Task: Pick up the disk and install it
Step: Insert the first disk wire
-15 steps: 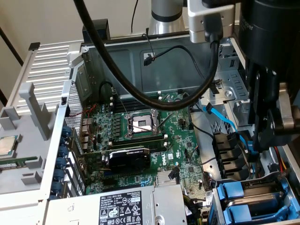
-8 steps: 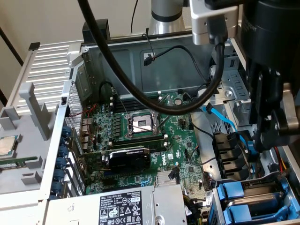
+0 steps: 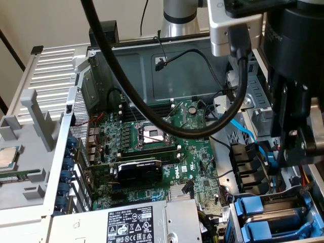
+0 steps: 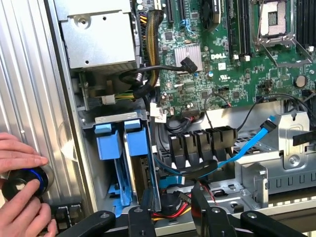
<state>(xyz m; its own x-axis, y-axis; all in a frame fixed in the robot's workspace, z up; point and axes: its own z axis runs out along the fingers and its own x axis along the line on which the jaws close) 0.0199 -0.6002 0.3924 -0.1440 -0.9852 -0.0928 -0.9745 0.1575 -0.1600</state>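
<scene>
The gripper [image 4: 173, 205] hangs over the open computer case [image 3: 144, 71], above the case edge where the drive bay sits. Its black jaws are spread and pinch nothing; red and yellow wires [image 4: 170, 213] lie below the gap.

Just beyond the jaws, the disk [image 4: 136, 170] stands on edge in its blue carrier [image 4: 136, 138], down in the drive bay at the case corner beside the power supply [image 4: 98, 34]. It looks fully seated there, though its labelled face is turned out of sight. A second blue carrier [image 4: 108, 145] sits just beside it in the same bay.

Outside the case wall near that corner, a person's hand [image 4: 24, 215] rests its fingers on a black knob [image 4: 12, 187] with a glowing blue ring, on a ribbed grey panel [image 4: 29, 74].

Past the bay, a row of black connectors [image 4: 197, 143] stands along the case floor. A light blue data cable [image 4: 247, 148] runs across them toward a grey metal bracket [image 4: 291, 143].

Farther in lies the green motherboard [image 4: 237, 74], with a small finned heat sink [image 4: 185, 54] near its edge and an open processor socket [image 4: 276, 19] toward the far side.

In the exterior view a thick black cable [image 3: 126, 86] loops across the case in front of the board. A loose processor chip [image 3: 7, 157] lies on the grey cover outside the case's far edge.
</scene>
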